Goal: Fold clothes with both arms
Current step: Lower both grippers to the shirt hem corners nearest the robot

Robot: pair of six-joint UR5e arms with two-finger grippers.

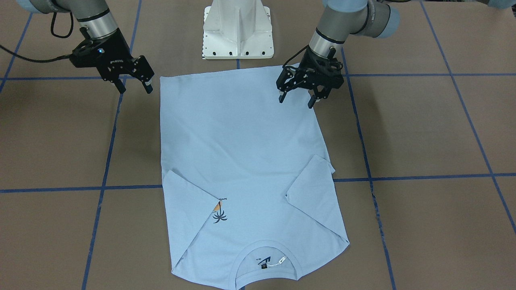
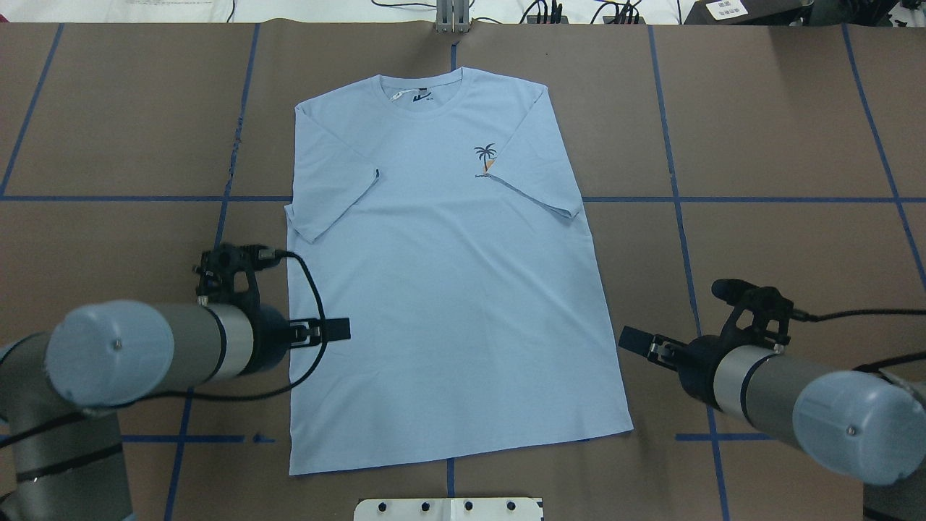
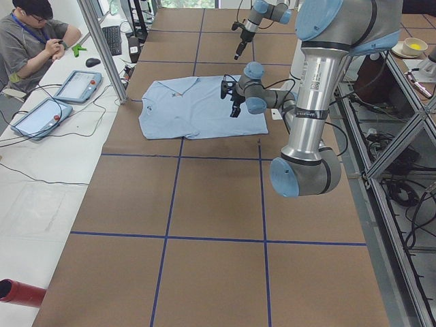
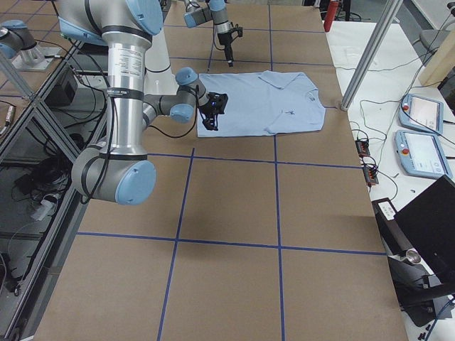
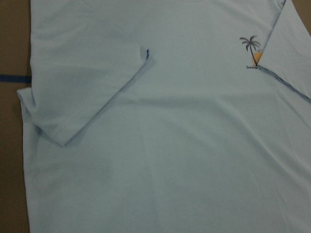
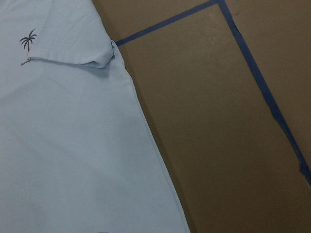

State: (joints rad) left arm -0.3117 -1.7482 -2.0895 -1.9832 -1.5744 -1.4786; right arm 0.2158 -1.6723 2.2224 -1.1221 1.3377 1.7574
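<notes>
The light blue T-shirt (image 2: 448, 289) lies flat on the brown table, collar on the far side from the robot. Both sleeves are folded inward over the body, and one sleeve (image 1: 189, 209) partly covers the palm print (image 1: 219, 215). My left gripper (image 1: 296, 102) hangs open just over the shirt's edge on its side, with nothing between its fingers. My right gripper (image 1: 135, 90) is open too, a little outside the other side edge, over bare table. The left wrist view shows a folded sleeve (image 5: 82, 82) and the print (image 5: 251, 51), but no fingers.
The white pedestal base (image 1: 238, 30) stands just behind the hem. Blue tape lines (image 2: 680, 199) cross the brown table cover. A person (image 3: 34, 41) sits at a side bench with tablets (image 3: 78, 85) beyond the table's far edge. A metal post (image 3: 105, 51) rises near the collar.
</notes>
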